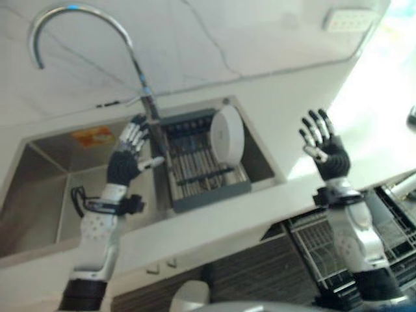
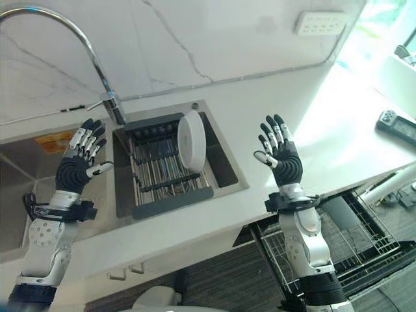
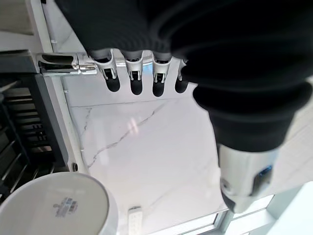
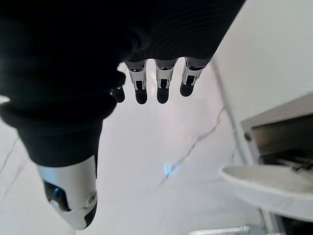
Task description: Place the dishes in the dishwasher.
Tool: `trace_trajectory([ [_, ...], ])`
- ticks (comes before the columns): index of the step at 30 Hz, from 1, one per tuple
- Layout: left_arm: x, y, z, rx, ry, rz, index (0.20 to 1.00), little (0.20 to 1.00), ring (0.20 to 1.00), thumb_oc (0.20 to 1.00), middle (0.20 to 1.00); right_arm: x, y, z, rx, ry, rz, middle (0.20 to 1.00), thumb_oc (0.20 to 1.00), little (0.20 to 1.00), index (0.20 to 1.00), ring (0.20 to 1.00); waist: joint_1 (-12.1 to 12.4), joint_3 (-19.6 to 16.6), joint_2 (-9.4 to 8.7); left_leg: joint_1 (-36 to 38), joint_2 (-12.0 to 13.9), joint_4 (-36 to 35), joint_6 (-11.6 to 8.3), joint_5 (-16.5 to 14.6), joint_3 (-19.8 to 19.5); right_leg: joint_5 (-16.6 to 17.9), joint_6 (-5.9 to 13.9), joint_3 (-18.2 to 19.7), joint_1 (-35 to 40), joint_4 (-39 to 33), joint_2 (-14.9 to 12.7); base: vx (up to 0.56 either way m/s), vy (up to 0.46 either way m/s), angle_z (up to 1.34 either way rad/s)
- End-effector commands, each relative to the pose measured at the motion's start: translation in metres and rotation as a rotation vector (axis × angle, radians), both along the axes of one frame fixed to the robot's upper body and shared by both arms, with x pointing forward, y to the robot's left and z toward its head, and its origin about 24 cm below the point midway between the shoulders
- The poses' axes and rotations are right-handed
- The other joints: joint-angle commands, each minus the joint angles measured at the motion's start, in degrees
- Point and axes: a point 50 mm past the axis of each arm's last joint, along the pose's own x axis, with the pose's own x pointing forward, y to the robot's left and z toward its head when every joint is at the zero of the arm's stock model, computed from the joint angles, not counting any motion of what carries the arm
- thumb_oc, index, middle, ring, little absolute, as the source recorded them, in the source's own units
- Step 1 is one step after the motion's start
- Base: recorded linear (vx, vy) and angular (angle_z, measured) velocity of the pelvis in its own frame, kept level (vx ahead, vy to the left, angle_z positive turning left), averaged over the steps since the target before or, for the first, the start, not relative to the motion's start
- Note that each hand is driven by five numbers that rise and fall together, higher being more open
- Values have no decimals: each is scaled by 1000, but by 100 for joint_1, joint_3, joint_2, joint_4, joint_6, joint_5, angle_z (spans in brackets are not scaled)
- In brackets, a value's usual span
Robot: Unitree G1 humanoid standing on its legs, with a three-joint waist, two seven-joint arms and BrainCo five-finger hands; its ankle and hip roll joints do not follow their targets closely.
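Observation:
A white plate [image 2: 192,141] stands on edge in a dark grey drying rack [image 2: 162,170] set in the sink's right basin. The plate also shows in the left wrist view [image 3: 54,205] and right wrist view [image 4: 266,183]. My left hand [image 2: 77,164] is raised over the sink, left of the rack, fingers straight and spread, holding nothing. My right hand [image 2: 281,156] is raised over the white counter, right of the sink, open and empty too. The dishwasher's wire rack [image 2: 364,250] is pulled out below the counter edge, to the lower right.
A curved chrome faucet [image 2: 97,65] rises behind the rack. The steel left basin [image 1: 45,188] lies at the left. A wall socket [image 2: 320,23] sits on the marble backsplash. A dark small device [image 2: 398,126] rests on the counter far right.

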Motion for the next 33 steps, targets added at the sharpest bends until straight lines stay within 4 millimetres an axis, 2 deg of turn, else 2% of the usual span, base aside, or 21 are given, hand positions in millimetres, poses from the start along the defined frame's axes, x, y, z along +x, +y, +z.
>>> trace_trajectory([
  [1,5,-14,12,-75,-33,-190,1000,1000,1000,1000,1000,4,-2,20,45,-104,-38,1000,1000,1000,1000,1000,45,-501,81,-205,475,103,-325,-261,-188,43,-137,-113,-82,211,86,-37,-45,19],
  [3,6,-26,13,-159,-20,-326,1000,1000,1000,1000,1000,7,-1,22,57,-111,-55,1000,1000,1000,1000,1000,47,-503,97,-200,497,47,-343,-228,-193,59,-159,-134,-85,166,121,-60,-47,8],
  [5,5,-51,19,-227,-35,-525,1000,1000,1000,1000,1000,11,-1,22,85,-113,-84,1000,1000,1000,1000,1000,2,-526,120,-195,542,-56,-375,-187,-185,76,-194,-142,-98,105,182,-98,-79,13],
  [9,2,-89,30,-280,-61,-798,1000,1000,1000,1000,1000,15,-5,20,138,-105,-114,1000,1000,1000,1000,1000,-167,-554,152,-257,624,-126,-430,-157,-172,99,-289,-66,-165,29,322,-102,-100,6],
  [14,-6,-127,18,-320,62,-1102,1000,1000,1000,1000,1000,19,-4,20,123,-102,-107,1000,1000,1000,1000,1000,-375,-547,216,-328,703,-126,-489,-119,-100,89,-408,131,-279,35,493,-113,-96,-12],
  [17,-12,-144,9,-340,135,-1203,1000,1000,1000,1000,1000,25,-4,25,113,-109,-96,1000,1000,1000,1000,1000,-469,-505,248,-352,771,-126,-531,-84,-41,59,-482,206,-328,61,597,-92,-88,-8],
  [20,-20,-160,-18,-398,306,-1321,1000,1000,1000,1000,1000,32,-4,28,119,-99,-78,1000,1000,1000,1000,1000,-578,-453,263,-387,869,-126,-584,-12,33,7,-585,328,-371,114,735,-72,-75,-19],
  [22,-26,-170,-48,-354,433,-1325,1000,1000,1000,1000,1000,40,-5,32,124,-90,-59,1000,1000,1000,1000,1000,-671,-409,268,-388,949,-126,-614,29,105,-35,-641,417,-417,183,822,-72,-81,-8],
  [25,-23,-169,-79,-232,489,-1202,1000,1000,1000,1000,1000,45,-6,35,124,-84,-43,1000,1000,1000,1000,1000,-747,-391,268,-365,1011,-126,-631,52,168,-79,-675,480,-432,238,877,-15,-59,-16],
  [27,-25,-163,-111,-153,605,-1106,1000,1000,1000,1000,1000,47,-7,35,128,-76,-31,1000,1000,1000,1000,1000,-804,-380,266,-366,1070,-126,-646,94,208,-116,-713,540,-440,280,927,16,-53,-20],
  [28,-26,-162,-118,-124,628,-1079,1000,1000,1000,1000,1000,47,-7,34,129,-75,-27,1000,1000,1000,1000,1000,-814,-375,268,-373,1086,-126,-652,109,218,-122,-722,554,-443,290,938,8,-48,-20],
  [29,-33,-156,-147,-139,751,-971,1000,1000,1000,1000,1000,46,-6,32,132,-71,-12,1000,1000,1000,1000,1000,-862,-344,263,-400,1151,-126,-685,179,256,-128,-748,596,-473,330,983,4,-36,-19],
  [30,-34,-155,-151,-134,763,-946,1000,1000,1000,1000,1000,46,-5,31,132,-70,-9,1000,1000,1000,1000,1000,-866,-340,266,-404,1161,-126,-689,190,262,-130,-754,600,-477,335,991,9,-42,-13],
  [31,-36,-147,-168,6,779,-880,1000,1000,1000,1000,1000,44,-5,29,129,-67,-2,1000,1000,1000,1000,1000,-888,-311,262,-430,1226,-126,-708,242,328,-135,-778,599,-462,323,1029,11,-22,-9],
  [33,-41,-140,-184,153,825,-826,1000,1000,1000,1000,1000,45,-3,29,126,-64,14,1000,1000,1000,1000,1000,-936,-272,270,-455,1294,-126,-754,341,376,-141,-791,633,-479,341,1075,4,-9,-2],
])
